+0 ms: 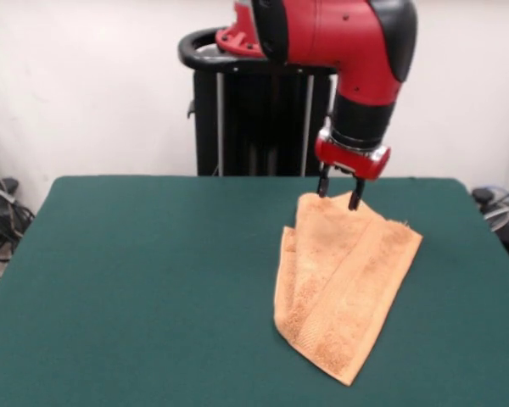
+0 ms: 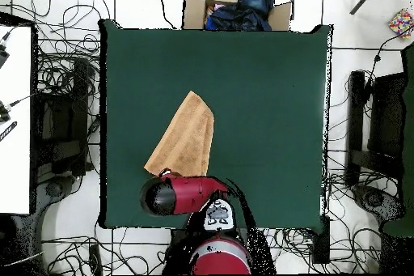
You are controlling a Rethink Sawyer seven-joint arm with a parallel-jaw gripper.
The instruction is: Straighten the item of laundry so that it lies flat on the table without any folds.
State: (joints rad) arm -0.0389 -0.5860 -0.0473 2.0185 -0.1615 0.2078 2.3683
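One light orange towel [image 1: 343,284] lies on the dark green desk [image 1: 153,288], and in the front view its nearest corner points toward the camera, close to the desk's near edge, right of the middle. From that corner the cloth runs up and away in a long slanted shape, wider in the middle. It is folded over on itself: a lengthwise layer lies on top along its left side, with a doubled edge showing there, and a woven band runs lengthwise up the cloth from the lower left edge. The right edge is straight and ends in a sharp corner on the felt.

Farther back, the towel's far end rises slightly off the desk to a peak, and the fingers [image 1: 339,191] are open above that peak, their two dark tips wide apart. Above them sits the red wrist ring and the black and red arm [image 1: 356,51], which comes down from the top of the picture.

From overhead, the towel [image 2: 184,139] is a slanted strip left of the desk's middle, one end pointing toward the desk's centre [image 2: 267,87], the other vanishing under the arm's red elbow [image 2: 182,194], so the fingers are hidden there. Beyond the desk's far edge stands a cardboard box [image 2: 234,10] holding dark cloth.
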